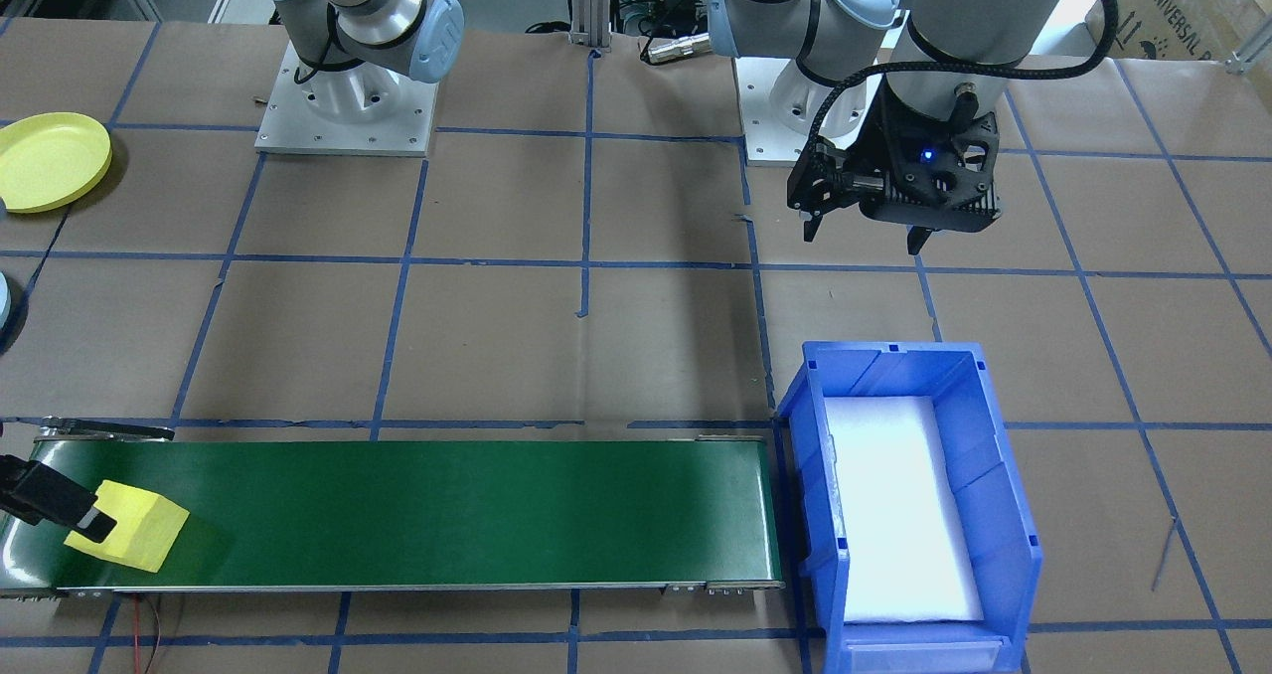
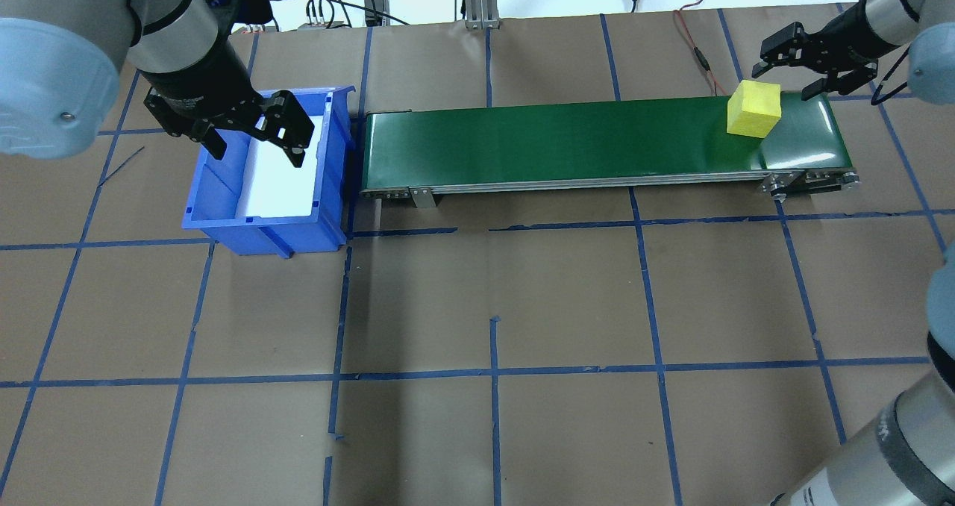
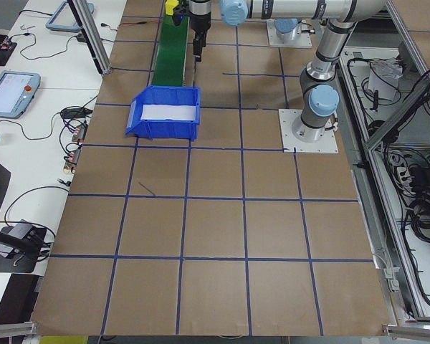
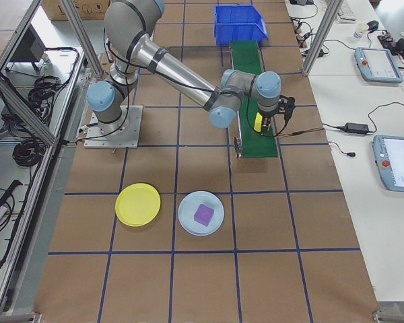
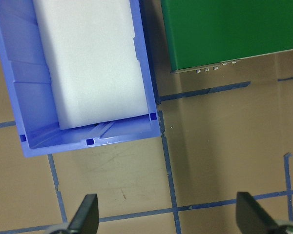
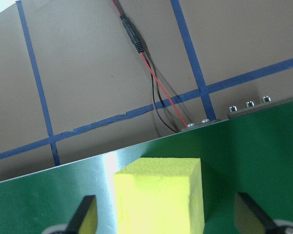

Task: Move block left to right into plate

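The yellow foam cube block (image 2: 753, 108) sat at the green conveyor belt's (image 2: 567, 142) three-o'clock end, just beyond the right gripper's (image 2: 809, 69) spread fingers. The round yellow plastic plate (image 4: 138, 204) lay well apart. The left gripper (image 2: 254, 136) hung open over the table beside the blue plastic bin (image 2: 224, 211).

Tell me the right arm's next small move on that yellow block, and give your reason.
Probably lower slightly and close. The right gripper is open, with its fingers just short of the yellow block at the end of the green conveyor, nothing gripped yet. The yellow plate sits empty on the table, so a grasp has to come first.
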Tool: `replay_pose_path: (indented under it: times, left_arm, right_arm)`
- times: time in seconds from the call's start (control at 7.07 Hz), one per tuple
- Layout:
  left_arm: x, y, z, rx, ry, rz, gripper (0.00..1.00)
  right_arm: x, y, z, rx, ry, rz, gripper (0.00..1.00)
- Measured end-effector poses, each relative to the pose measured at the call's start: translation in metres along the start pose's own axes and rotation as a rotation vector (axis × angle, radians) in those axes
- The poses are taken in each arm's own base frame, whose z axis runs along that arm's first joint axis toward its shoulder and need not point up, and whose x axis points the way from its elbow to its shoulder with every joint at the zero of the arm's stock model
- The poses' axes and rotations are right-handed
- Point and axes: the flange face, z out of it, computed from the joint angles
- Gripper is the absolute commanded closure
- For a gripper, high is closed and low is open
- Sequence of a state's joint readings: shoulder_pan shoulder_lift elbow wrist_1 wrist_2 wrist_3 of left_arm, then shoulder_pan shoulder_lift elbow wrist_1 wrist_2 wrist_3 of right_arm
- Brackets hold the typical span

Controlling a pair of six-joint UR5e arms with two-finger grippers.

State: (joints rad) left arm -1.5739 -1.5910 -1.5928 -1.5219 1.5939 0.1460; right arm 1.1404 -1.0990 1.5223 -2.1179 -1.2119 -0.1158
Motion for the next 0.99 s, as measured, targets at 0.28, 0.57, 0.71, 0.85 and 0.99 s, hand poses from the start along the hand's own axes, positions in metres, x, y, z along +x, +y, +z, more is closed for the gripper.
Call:
replay_pose_path:
  times: [0.28,0.57,0.71,0.85,0.99]
  left_arm:
    - [-0.003,0.001,0.001,-0.003,-0.001,-0.002,0.0]
    - [-0.003,0.002,-0.002,0.004,-0.001,-0.004,0.0]
    - [-0.002,0.002,-0.002,0.004,0.001,-0.006,0.0]
    - [-0.001,0.002,-0.003,0.007,0.001,-0.008,0.0]
    - [-0.001,0.002,-0.003,0.008,0.002,-0.008,0.0]
  right_arm:
    - [0.007,-0.004,0.02,-0.001,0.01,-0.007,0.26]
    - [0.019,-0.008,0.035,0.005,0.072,-0.043,0.74]
    - [0.024,-0.007,0.034,0.005,0.126,-0.086,0.76]
    - [0.03,-0.005,0.025,-0.004,0.198,-0.168,0.76]
    - [0.033,-0.001,0.006,-0.009,0.261,-0.258,0.76]
